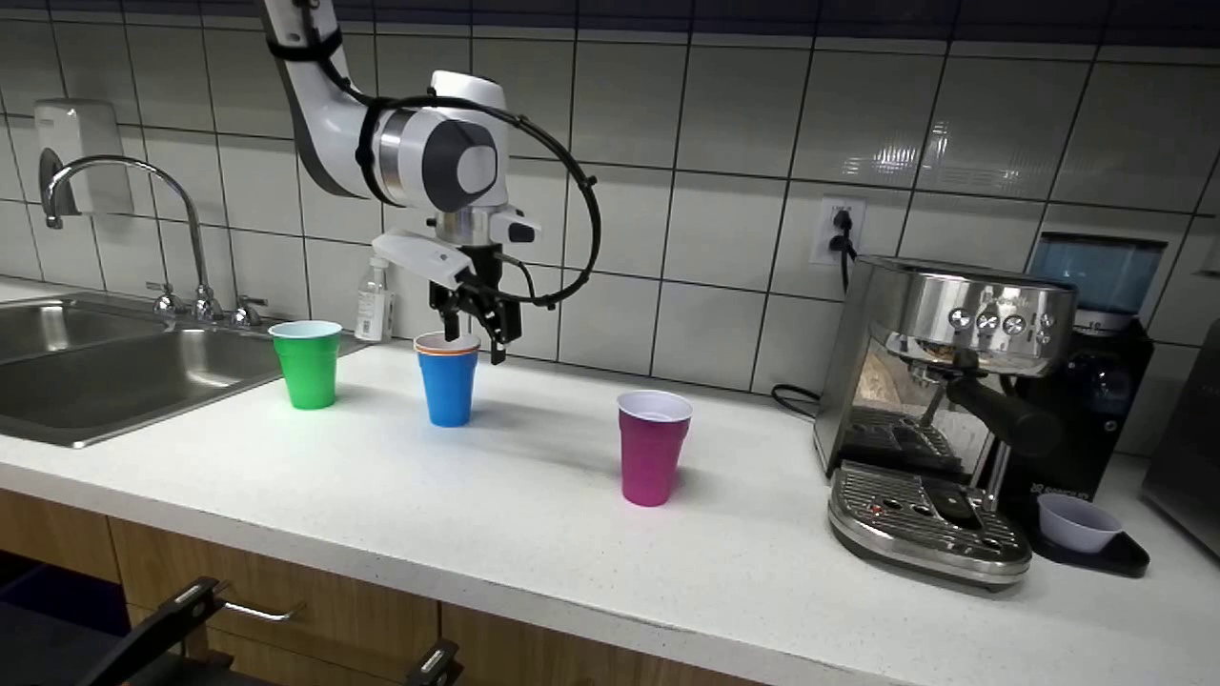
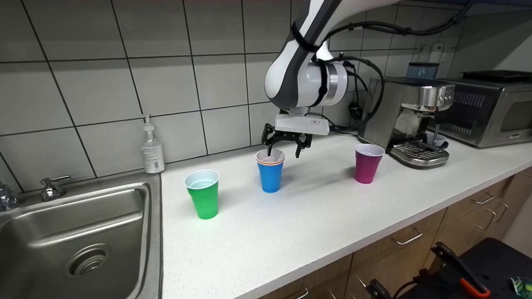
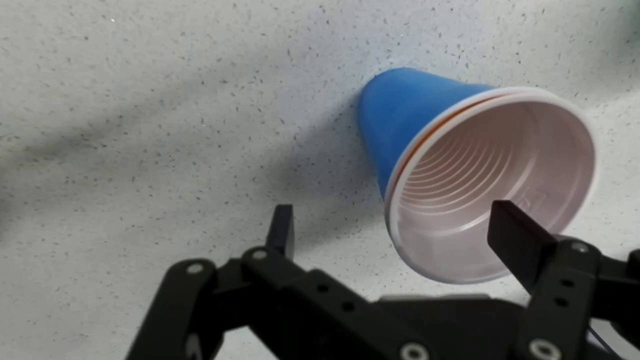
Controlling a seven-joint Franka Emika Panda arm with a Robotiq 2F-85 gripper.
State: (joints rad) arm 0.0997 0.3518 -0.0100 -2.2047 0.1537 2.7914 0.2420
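tool (image 2: 283, 155): its two fingers (image 3: 520, 240) stand wide apart, with nothing clamped between them. in an exterior view it is above the blue cup (image 2: 271, 178), at about 1 o'clock from it.
finger tips: in the wrist view, one is over the mouth of the inner cup (image 3: 450, 220), the other is outside, at 9 o'clock; so the rim on that side lies between them. if they touch it, i cannot tell.
blue cup: upright on the surface (image 2: 257, 249), on its narrow base, between the green cup (image 2: 205, 201) and the purple cup (image 2: 365, 170).
inner cup: nested in the blue cup; it sits so deep, i think, because both have the same tapered shape.
green cup: upright, between 8 and 9 o'clock from the blue cup, near the sink (image 2: 153, 232).
purple cup: upright, at 3 o'clock from the blue cup, well apart.
bottle (image 2: 152, 155): between 10 and 11 o'clock from the green cup, at the sink's corner, probably for washing there.
machine (image 2: 424, 97): at 2 o'clock from the purple cup, probably because the outlet (image 1: 827, 229) is near.
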